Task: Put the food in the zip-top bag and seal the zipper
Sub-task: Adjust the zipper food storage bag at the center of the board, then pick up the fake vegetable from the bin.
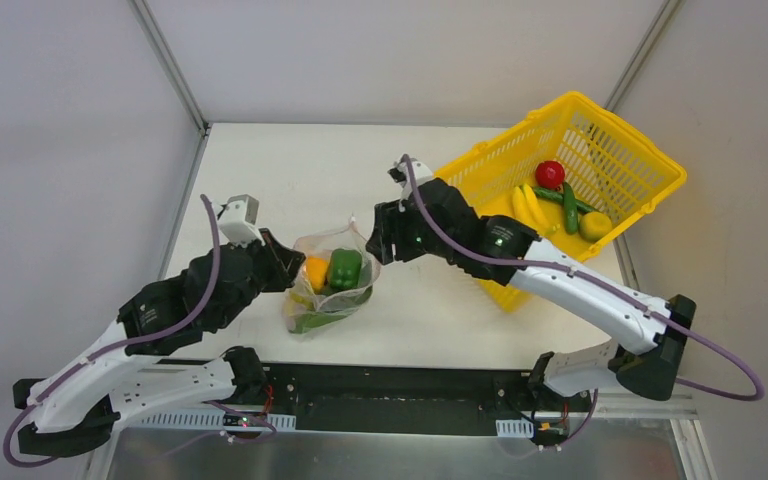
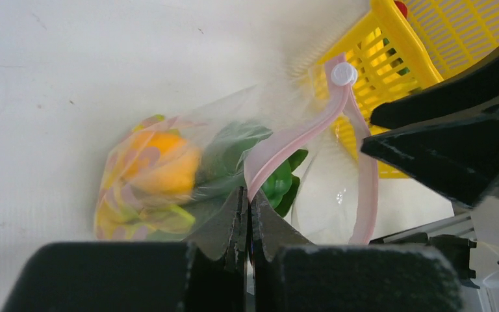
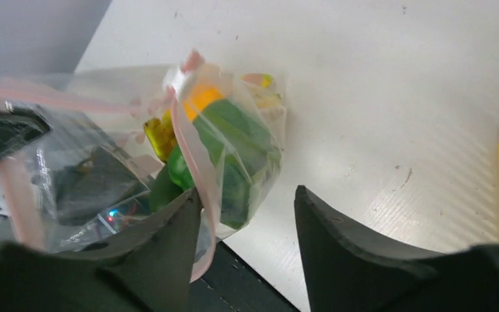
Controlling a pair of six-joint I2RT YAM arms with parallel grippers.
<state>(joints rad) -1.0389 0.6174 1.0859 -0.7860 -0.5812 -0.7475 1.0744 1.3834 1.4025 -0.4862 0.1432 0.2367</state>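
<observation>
The clear zip-top bag (image 1: 328,285) stands on the table between my grippers, with an orange pepper (image 1: 315,270) and a green bell pepper (image 1: 344,268) inside. My left gripper (image 1: 288,265) is shut on the pink zipper strip (image 2: 299,130) at the bag's left edge; its fingers (image 2: 234,214) pinch the strip, and a white slider (image 2: 344,73) sits on it. My right gripper (image 1: 378,236) is open at the bag's right edge. In the right wrist view the zipper (image 3: 193,159) lies against the left finger (image 3: 175,227), inside the open gap (image 3: 245,195). The bag mouth is open.
A yellow mesh basket (image 1: 620,160) stands at the back right, holding a red tomato (image 1: 550,173), a banana bunch (image 1: 530,208), slim green pods (image 1: 568,205) and a yellow-green piece (image 1: 595,225). White walls enclose the table on the left, back and right.
</observation>
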